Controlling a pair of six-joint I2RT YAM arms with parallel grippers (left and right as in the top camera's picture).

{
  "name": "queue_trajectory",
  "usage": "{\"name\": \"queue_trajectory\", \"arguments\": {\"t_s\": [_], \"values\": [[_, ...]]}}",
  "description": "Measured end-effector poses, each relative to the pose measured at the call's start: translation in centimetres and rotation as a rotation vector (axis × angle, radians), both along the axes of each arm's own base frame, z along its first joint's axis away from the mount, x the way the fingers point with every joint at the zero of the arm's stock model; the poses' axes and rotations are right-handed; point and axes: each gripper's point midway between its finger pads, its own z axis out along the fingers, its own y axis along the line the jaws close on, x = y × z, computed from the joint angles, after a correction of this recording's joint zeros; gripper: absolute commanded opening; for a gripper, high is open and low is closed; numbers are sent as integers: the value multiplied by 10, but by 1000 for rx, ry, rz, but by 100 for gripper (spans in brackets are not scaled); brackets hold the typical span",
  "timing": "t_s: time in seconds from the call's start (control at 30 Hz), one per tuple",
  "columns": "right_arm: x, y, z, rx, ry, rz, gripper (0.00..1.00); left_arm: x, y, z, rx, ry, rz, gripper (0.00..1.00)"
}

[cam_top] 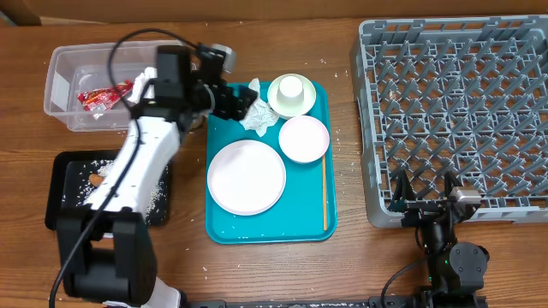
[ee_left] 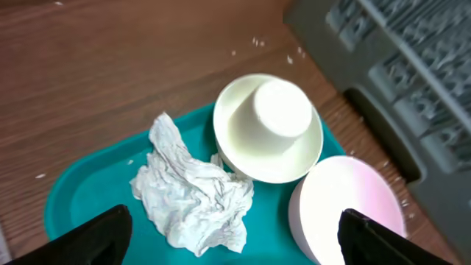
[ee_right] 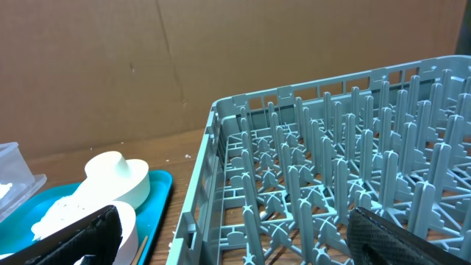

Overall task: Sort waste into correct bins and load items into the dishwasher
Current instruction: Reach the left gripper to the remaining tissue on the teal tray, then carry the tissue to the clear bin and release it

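A crumpled white napkin (cam_top: 258, 117) lies at the back left of the teal tray (cam_top: 308, 224); it also shows in the left wrist view (ee_left: 193, 190). My left gripper (cam_top: 241, 102) is open and empty, well above the tray, to the left of the napkin. A cream bowl (cam_top: 291, 93) (ee_left: 269, 125) with an upturned white cup in it, a small white bowl (cam_top: 303, 138) (ee_left: 346, 206), a large white plate (cam_top: 247, 176) and a wooden chopstick (cam_top: 324, 192) are on the tray. My right gripper (cam_top: 425, 203) is open and empty at the grey dishwasher rack's (cam_top: 454, 111) front edge.
A clear plastic bin (cam_top: 77, 81) at the back left holds a red wrapper (cam_top: 104, 96). A black tray (cam_top: 68, 184) with food scraps and crumbs lies at the front left, partly under my left arm. The rack (ee_right: 331, 177) fills the right side.
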Motion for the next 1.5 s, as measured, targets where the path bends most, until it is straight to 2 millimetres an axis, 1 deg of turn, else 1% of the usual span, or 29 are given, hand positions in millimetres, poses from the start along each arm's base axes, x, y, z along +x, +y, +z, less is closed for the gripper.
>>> {"name": "queue_trajectory", "arguments": {"t_s": [0.13,0.23,0.37,0.43,0.53,0.67,0.8,0.9,0.93,1.0,1.1,1.37,1.43,1.5], "values": [[0,0,0,0,0,0,100,0,-11,-31,92,22,-34,91],[0,0,0,0,0,0,100,-2,-17,-60,155,52,-77,90],[0,0,0,0,0,0,100,-5,-19,-98,235,101,-101,87],[0,0,0,0,0,0,100,-5,-16,-112,275,119,-97,86],[0,0,0,0,0,0,100,-5,-12,-124,312,134,-87,82],[0,0,0,0,0,0,100,-1,-9,-131,335,125,-78,74],[0,0,0,0,0,0,100,0,-6,-137,355,129,-75,56],[0,0,0,0,0,0,100,1,-4,-138,367,126,-73,49],[0,0,0,0,0,0,100,1,-4,-138,368,124,-71,45],[0,0,0,0,0,0,100,1,-4,-138,372,123,-72,24],[0,0,0,0,0,0,100,2,-3,-138,371,125,-65,4],[0,0,0,0,0,0,100,3,-2,-136,366,129,-37,4],[0,0,0,0,0,0,100,6,2,-126,367,116,-3,4],[0,0,0,0,0,0,100,11,8,-106,381,75,41,4]]}}
